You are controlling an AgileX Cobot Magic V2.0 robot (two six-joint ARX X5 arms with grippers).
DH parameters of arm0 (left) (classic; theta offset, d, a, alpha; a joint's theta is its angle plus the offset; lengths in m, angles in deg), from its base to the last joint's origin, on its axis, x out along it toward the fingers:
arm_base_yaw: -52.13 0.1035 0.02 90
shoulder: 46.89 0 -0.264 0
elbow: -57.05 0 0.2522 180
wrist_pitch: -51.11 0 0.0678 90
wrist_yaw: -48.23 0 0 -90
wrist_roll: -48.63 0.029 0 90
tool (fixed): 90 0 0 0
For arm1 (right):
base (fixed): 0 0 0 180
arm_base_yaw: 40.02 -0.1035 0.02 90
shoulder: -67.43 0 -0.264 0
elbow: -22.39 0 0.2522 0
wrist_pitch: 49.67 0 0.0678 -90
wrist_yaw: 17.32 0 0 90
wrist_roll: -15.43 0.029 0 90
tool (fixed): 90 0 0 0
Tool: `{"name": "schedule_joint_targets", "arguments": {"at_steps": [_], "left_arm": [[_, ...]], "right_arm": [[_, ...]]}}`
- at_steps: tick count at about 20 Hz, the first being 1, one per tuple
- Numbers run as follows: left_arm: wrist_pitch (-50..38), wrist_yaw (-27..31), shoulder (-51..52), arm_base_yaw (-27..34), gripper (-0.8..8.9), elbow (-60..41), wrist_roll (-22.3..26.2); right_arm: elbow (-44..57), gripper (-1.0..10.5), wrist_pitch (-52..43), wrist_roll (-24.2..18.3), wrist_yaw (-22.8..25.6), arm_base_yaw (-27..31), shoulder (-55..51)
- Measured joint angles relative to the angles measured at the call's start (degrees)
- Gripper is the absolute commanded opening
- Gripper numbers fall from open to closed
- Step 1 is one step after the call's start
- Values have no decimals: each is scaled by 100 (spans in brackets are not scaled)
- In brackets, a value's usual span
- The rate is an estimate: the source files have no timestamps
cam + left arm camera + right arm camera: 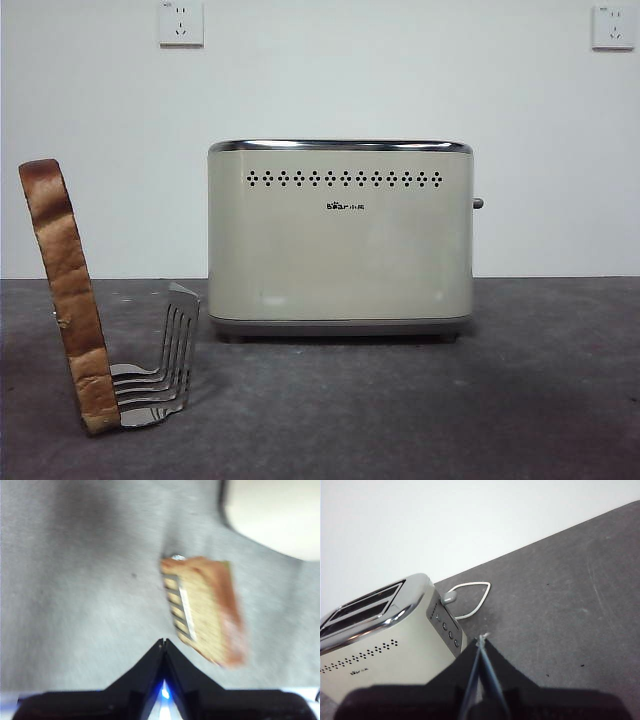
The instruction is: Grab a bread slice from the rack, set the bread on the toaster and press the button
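Note:
The slice of bread [68, 295] stands on edge and leans left in the silver wire rack [160, 370] at the front left of the table. The cream toaster [340, 240] stands behind it, mid table. Its grey button [478, 203] sticks out of its right end. In the left wrist view my left gripper [163, 642] is shut and empty, high above the table, with the bread [210, 611] and rack [179, 611] beyond its tips. My right gripper [482, 639] is shut and empty, raised beside the toaster's [375, 645] button [449, 599] end. Neither gripper shows in the front view.
A dark grey table [450, 400] meets a white wall with two sockets [181, 22], the second at top right [612, 26]. The toaster's white cable [472, 600] loops on the table behind its button end. Two open slots [362, 607] show on the toaster's top.

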Motion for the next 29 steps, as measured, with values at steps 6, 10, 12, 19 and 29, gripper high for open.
{"name": "schedule_joint_targets", "arguments": {"at_steps": [6, 10, 12, 19, 29], "left_arm": [[881, 140, -457, -302, -4, 1390, -490], [885, 229, -925, -890, 0, 1502, -1244], [879, 503, -1150, -1235, 43, 1502, -1432], [280, 1108, -1609, -1880, 379, 1504, -1803], [428, 1327, -2461, -2076, 373, 1502, -2076]], "right_arm": [[-258, 0, 179, -50, 35, 0, 431], [-321, 0, 413, -214, 44, 0, 693], [-461, 0, 597, -245, 227, 0, 769], [-632, 0, 780, -269, 553, 0, 802], [-632, 0, 778, -269, 682, 0, 802]]}}
